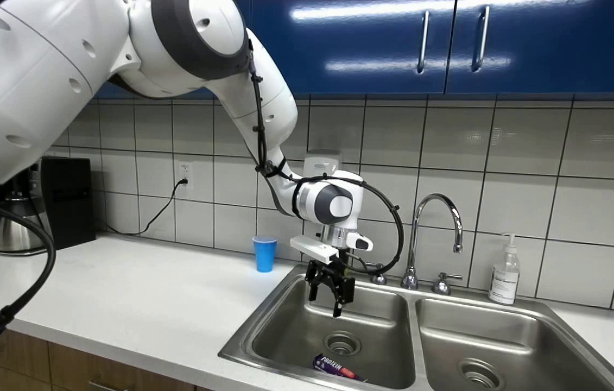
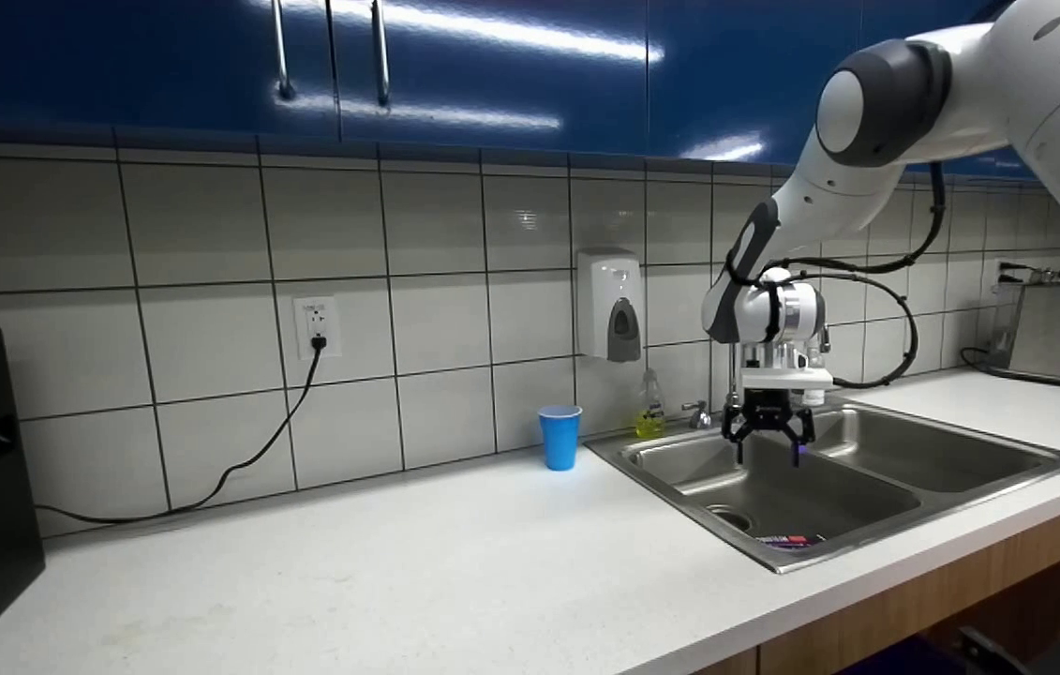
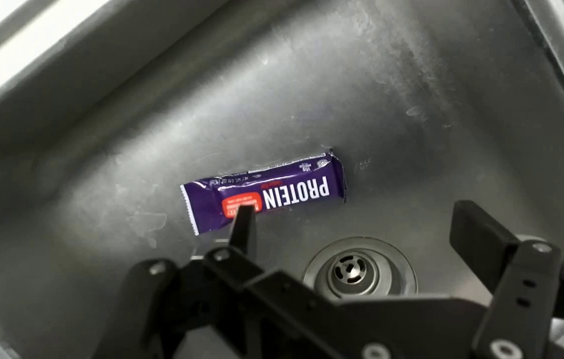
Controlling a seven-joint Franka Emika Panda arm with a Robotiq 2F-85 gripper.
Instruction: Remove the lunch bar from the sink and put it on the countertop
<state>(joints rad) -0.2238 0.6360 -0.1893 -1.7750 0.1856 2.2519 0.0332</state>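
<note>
The lunch bar, a purple wrapped bar with a red patch, lies flat on the basin floor near its front wall, in both exterior views and the wrist view. The steel double sink is set into the white countertop. My gripper points down over the basin with the bar, above and behind the bar. In the wrist view the gripper is open and empty. Its left finger overlaps the bar's lower edge in view, apart from it.
The round drain is below the gripper. A chrome faucet and handles stand behind the sink. A blue cup stands on the counter by the sink's back corner. A pump bottle and wall dispenser are at the back.
</note>
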